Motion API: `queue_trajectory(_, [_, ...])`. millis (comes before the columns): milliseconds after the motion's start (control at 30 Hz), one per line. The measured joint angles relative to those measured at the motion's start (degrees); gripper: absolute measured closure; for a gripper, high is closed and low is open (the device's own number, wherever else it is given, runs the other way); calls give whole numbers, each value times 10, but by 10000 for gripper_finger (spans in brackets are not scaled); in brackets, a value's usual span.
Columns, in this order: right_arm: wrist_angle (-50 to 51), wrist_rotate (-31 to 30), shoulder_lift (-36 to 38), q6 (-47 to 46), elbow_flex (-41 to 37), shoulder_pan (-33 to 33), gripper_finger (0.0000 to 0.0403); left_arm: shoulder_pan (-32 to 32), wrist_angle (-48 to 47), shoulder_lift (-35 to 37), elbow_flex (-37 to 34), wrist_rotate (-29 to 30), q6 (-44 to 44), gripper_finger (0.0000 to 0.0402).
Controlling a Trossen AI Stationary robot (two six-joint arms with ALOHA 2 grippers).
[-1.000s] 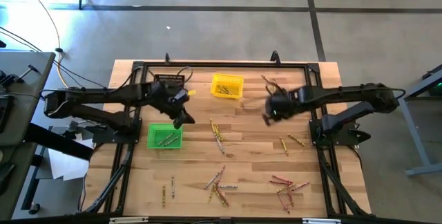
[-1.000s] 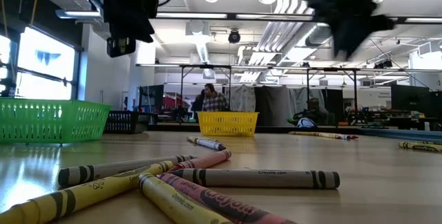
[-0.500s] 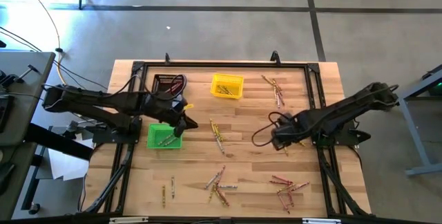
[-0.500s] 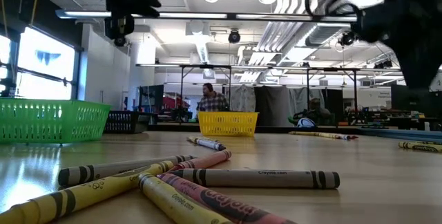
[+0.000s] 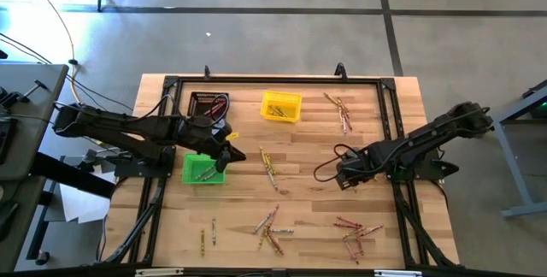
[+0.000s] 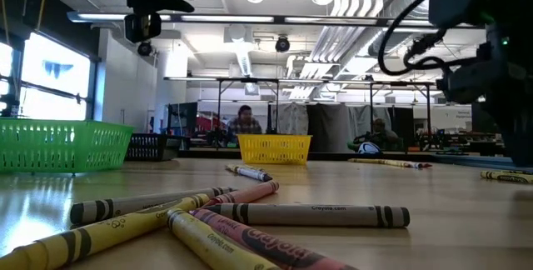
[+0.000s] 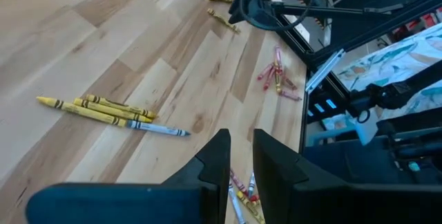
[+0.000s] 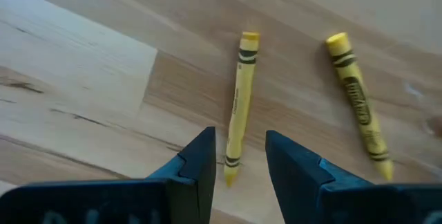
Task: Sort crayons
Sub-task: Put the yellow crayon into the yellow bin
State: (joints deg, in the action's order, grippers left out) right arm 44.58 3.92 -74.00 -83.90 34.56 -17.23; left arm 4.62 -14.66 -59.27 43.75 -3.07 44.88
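Right gripper (image 8: 238, 156) low over the pale wooden plank table (image 5: 308, 183), right of centre, fingers spread, straddling the tip of a thin yellow wax crayon (image 8: 238, 106) lying flat; not clamped on it. Second yellow crayon (image 8: 358, 113) lies just beside, apart from the first. Left gripper (image 7: 235, 158) hangs above the right edge of the small green plastic bin (image 5: 203, 168), fingers slightly parted, nothing between them. Beyond it, a row of yellow crayons (image 7: 103, 108) on the wood. More loose crayons: mixed cluster (image 5: 270, 226) near front centre, red pile (image 5: 352, 230) front right, some at the back right (image 5: 339, 110). Small yellow plastic bin (image 5: 280, 107) and small black bin (image 5: 208, 103) sit at the back.
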Motion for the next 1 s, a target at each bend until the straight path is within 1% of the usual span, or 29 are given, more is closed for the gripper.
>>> queue_trajectory(200, [-69, 26, 2, -22, -50, 0, 290, 0, 0, 0, 0, 7, -1, 353])
queue_trajectory(333, [-74, 21, 3, -41, -64, 0, 294, -1, 0, 0, 0, 10, -10, 353])
queue_trajectory(467, [-71, 19, 3, -47, -66, 0, 326, -1, -1, 0, 0, 23, -11, 353])
queue_trajectory(600, [-85, 25, 2, -47, -67, 1, 385, -5, -1, 0, 0, 37, -11, 353])
queue_trajectory(667, [-88, 30, 4, -46, -67, 4, 392, -12, -1, 0, 0, 39, -14, 353])
queue_trajectory(733, [-86, 31, 3, -45, -58, 11, 383, -25, -1, 2, 0, 40, -26, 353])
queue_trajectory(800, [-77, 31, 2, -28, -43, 19, 382, -39, 0, 6, 0, 40, -39, 353])
queue_trajectory(900, [-97, 2, 4, 10, -14, 39, 394, -62, 0, 14, 0, 40, -55, 353])
queue_trajectory(1000, [-96, -20, 4, 60, 11, 74, 394, -87, 0, 23, 0, 40, -74, 353])
